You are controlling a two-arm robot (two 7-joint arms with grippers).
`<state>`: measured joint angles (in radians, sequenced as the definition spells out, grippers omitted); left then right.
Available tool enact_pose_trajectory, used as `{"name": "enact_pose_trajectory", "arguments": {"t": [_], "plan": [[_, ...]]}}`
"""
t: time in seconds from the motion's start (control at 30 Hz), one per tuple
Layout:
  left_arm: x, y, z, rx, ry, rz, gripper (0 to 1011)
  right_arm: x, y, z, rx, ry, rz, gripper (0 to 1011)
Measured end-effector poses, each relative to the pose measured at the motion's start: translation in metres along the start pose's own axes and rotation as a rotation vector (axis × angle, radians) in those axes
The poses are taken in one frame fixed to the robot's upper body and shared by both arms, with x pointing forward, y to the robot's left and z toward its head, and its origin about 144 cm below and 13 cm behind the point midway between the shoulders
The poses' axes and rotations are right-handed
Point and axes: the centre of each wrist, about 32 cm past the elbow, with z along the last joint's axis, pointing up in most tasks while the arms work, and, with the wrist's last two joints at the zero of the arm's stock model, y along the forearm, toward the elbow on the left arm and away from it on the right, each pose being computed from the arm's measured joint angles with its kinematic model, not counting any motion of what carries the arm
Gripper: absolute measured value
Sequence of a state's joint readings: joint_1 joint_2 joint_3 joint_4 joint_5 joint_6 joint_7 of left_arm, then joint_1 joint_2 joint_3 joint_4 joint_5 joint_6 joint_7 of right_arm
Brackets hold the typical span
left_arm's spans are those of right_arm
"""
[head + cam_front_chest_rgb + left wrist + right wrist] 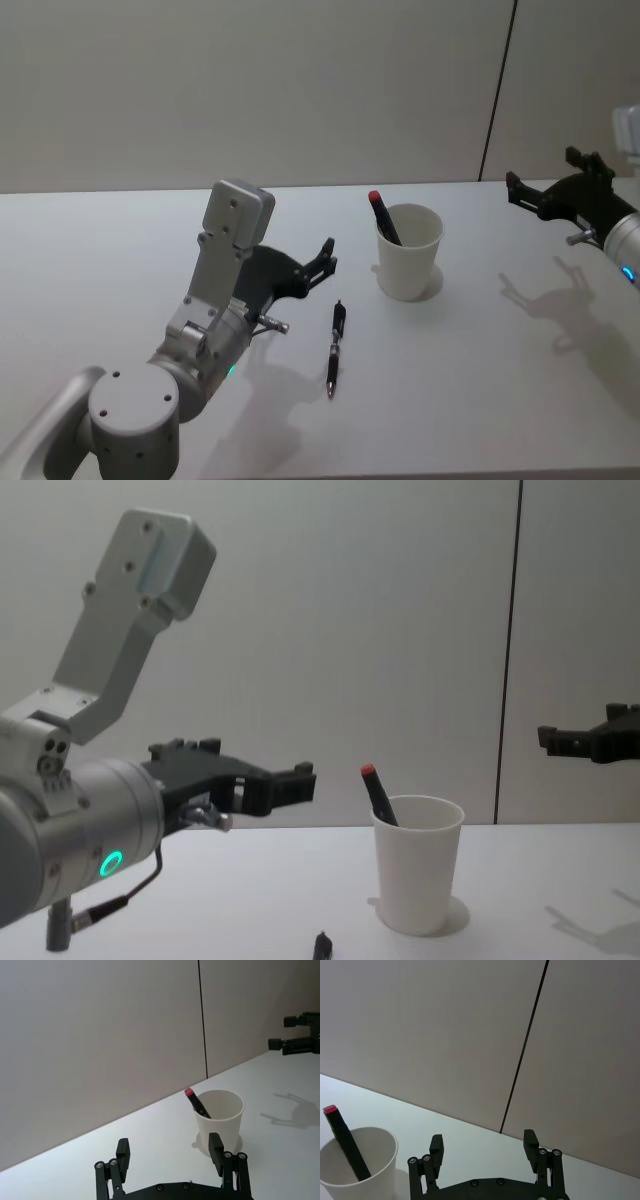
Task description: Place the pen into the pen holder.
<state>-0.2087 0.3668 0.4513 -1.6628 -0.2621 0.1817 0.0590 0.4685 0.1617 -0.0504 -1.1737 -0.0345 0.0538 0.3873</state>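
Left gripper [322, 262] hovers released, just left of the pen [335, 348] lying flat on the table [480, 400]. Advised: descend square across the barrel's middle before clenching. Pen holder [410, 262] stands near, upright, with a red-capped pen [383, 215] inside. Right gripper [541, 170] hangs released, well apart.

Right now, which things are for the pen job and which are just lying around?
For the job: pen lying on the table; cup; left tool, open near the pen.
Just there: red-capped marker standing in the cup; right tool, open, off to the right.
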Motion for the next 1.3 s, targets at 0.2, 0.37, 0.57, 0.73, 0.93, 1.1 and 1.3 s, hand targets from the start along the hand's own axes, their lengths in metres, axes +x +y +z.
{"name": "enact_pose_trajectory", "arguments": {"t": [0.2,0.37,0.57,0.73,0.93,1.1,1.3], "plan": [[-0.003,0.004,-0.001,0.067,0.034,0.001,1000,0.000,0.000,0.000,-0.001,-0.001,0.000,1002],[-0.005,0.007,-0.003,0.113,0.047,-0.012,1000,0.000,0.000,0.000,-0.001,-0.001,0.000,1002],[-0.008,0.010,-0.008,0.173,0.059,-0.055,1000,0.000,0.000,0.000,-0.001,-0.001,0.000,1002],[-0.010,0.010,-0.013,0.204,0.064,-0.078,1000,0.000,0.000,0.000,-0.001,-0.001,0.000,1001],[-0.013,0.010,-0.020,0.231,0.080,-0.097,1000,0.000,0.000,0.000,-0.001,-0.001,0.000,1002],[-0.016,0.009,-0.025,0.241,0.096,-0.100,1000,0.000,0.000,0.000,-0.001,-0.001,0.000,1002],[-0.020,0.007,-0.034,0.246,0.123,-0.081,1000,0.000,0.000,0.000,-0.001,-0.001,0.000,1002]]}}
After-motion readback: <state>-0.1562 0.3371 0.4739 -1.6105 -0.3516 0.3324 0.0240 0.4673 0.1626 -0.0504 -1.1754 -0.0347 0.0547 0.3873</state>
